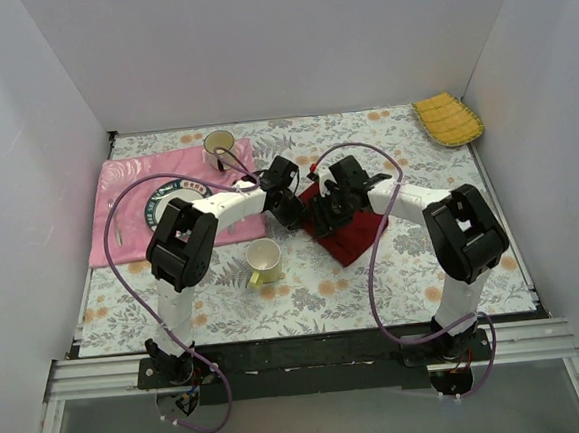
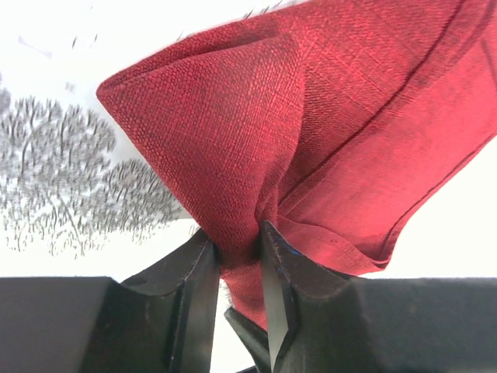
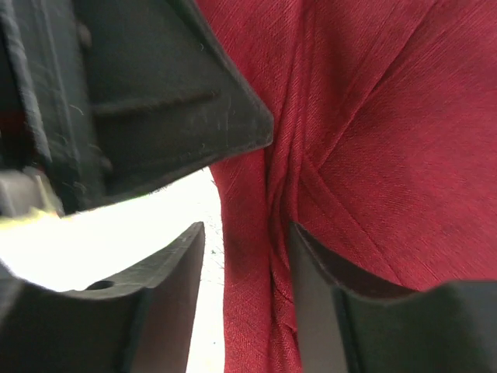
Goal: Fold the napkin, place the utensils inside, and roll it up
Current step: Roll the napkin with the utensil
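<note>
The maroon napkin [image 1: 353,236] lies bunched at the table's middle, its near-left part lifted. My left gripper [image 1: 291,208] is shut on a pinched corner of it; in the left wrist view the cloth [image 2: 311,116] fans up from between the closed fingers [image 2: 281,280]. My right gripper [image 1: 325,216] is right beside it. In the right wrist view a fold of the napkin [image 3: 373,155] hangs between the spread fingers [image 3: 326,287], against the right one, with a gap on the left. A thin pale utensil [image 1: 117,228] lies on the pink cloth's left edge. The black-handled knife is not visible.
A pink patterned cloth [image 1: 126,179] at the left carries a dark-rimmed plate [image 1: 158,199] and a cup [image 1: 220,148]. A second cup [image 1: 263,262] stands near the left arm. A yellow ribbed cloth [image 1: 447,120] lies at the back right. White walls enclose the table.
</note>
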